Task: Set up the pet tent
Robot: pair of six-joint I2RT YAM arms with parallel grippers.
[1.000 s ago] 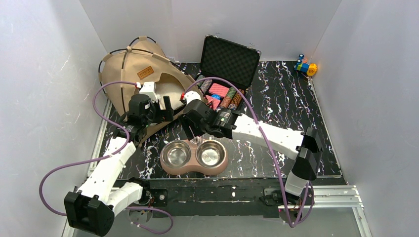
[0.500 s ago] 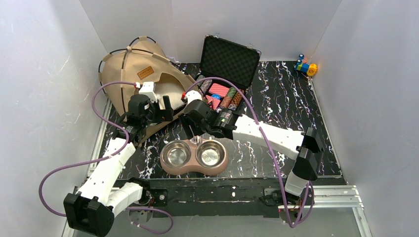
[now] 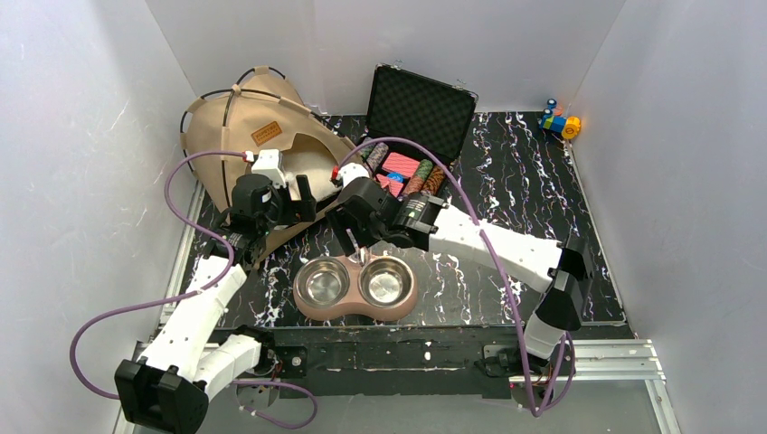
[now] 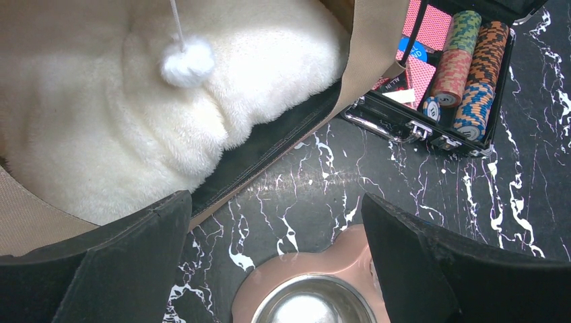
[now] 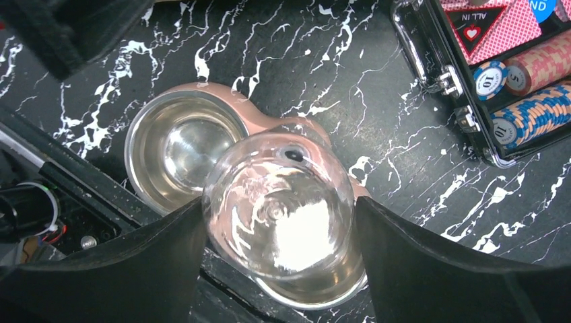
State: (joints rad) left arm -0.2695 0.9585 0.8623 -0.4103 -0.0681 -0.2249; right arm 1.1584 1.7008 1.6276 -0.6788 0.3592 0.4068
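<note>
The tan pet tent [image 3: 237,127] stands at the back left with black poles arched over it and a brown label patch [image 3: 266,133]. Its entrance faces my left gripper [image 3: 301,193], which hangs open just outside it. In the left wrist view the left gripper [image 4: 275,198] is empty above the dark table. The tent's tan edge [image 4: 367,54] frames a fluffy white cushion [image 4: 101,121] and a hanging pompom [image 4: 188,62]. My right gripper [image 5: 279,210] is opening around a clear glass [image 5: 279,202] above the double bowl; it also shows from above as the right gripper [image 3: 359,246].
A pink double pet bowl [image 3: 355,287] with steel inserts sits near the front middle. An open black case of poker chips and cards [image 3: 411,136] stands behind the right gripper. A small colourful toy [image 3: 561,122] lies at the back right corner. White walls enclose the table.
The right arm has shifted a little, its wrist turned and its cable risen. The left arm has barely moved. The tent has stayed in place.
</note>
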